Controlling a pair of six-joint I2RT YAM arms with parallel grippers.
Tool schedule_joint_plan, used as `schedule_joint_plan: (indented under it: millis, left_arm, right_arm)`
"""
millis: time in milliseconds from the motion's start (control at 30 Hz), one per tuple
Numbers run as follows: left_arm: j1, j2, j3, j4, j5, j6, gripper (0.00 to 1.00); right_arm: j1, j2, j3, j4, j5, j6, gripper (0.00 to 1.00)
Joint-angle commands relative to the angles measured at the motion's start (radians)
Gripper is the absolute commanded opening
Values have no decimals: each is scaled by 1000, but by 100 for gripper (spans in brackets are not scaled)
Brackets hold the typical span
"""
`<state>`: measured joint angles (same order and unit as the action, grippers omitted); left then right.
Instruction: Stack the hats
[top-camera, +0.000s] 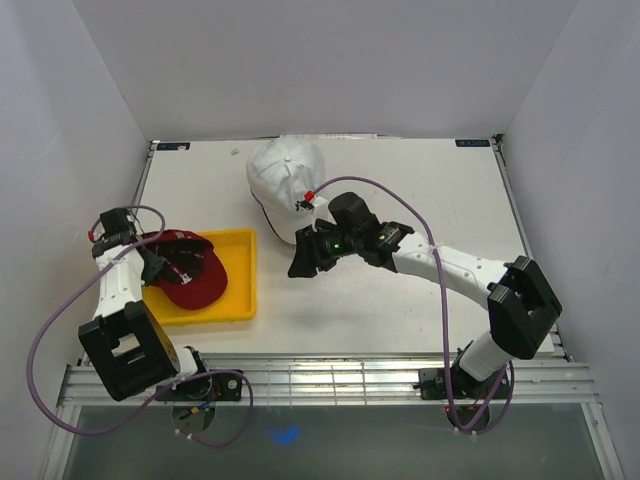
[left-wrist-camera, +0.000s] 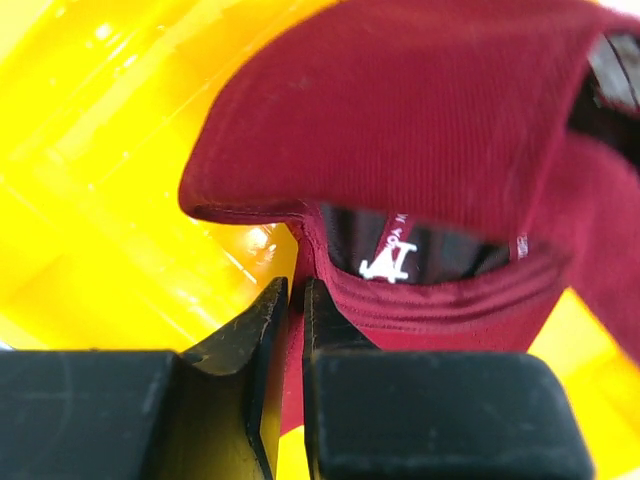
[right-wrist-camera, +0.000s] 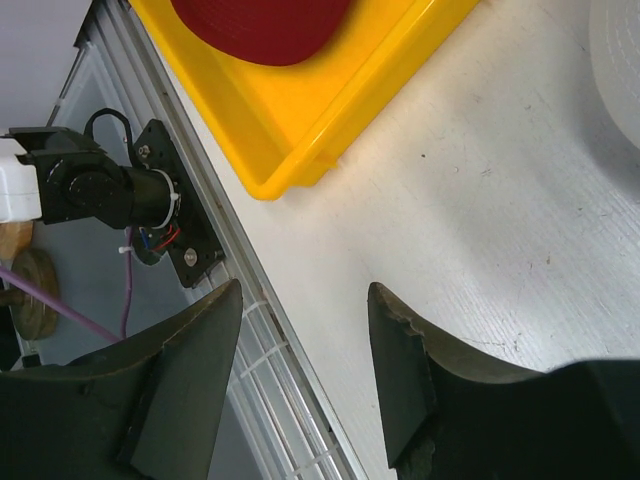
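Note:
A dark red cap (top-camera: 190, 270) lies in the yellow tray (top-camera: 240, 290) at the left. My left gripper (top-camera: 155, 262) is shut on the cap's rim; the left wrist view shows the dark red cap (left-wrist-camera: 420, 140) with its fabric edge pinched between my fingers (left-wrist-camera: 275, 320). A white cap (top-camera: 285, 180) sits on the table at the back centre, crown up. My right gripper (top-camera: 303, 258) is open and empty, hovering just in front of the white cap. The right wrist view shows its fingertips (right-wrist-camera: 395, 320) over bare table.
The yellow tray (right-wrist-camera: 330, 110) and the red cap (right-wrist-camera: 265, 25) show in the right wrist view, with the table's near metal edge (right-wrist-camera: 250, 300) below. White walls enclose the table on three sides.

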<state>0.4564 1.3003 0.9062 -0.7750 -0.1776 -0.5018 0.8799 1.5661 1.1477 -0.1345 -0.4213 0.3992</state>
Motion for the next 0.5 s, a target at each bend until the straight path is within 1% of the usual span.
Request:
schedule_joint_plan:
  millis: [0, 33, 467]
  left_arm:
    - [5, -41, 19, 34, 50, -6, 4]
    - [4, -44, 26, 33, 56, -4, 0]
    - [4, -133, 92, -30, 176, 43, 0]
  right_arm:
    - [13, 0, 1, 9, 9, -22, 59]
    - [16, -1, 4, 1, 19, -26, 59]
    - [103, 31, 138, -48, 104, -169, 59]
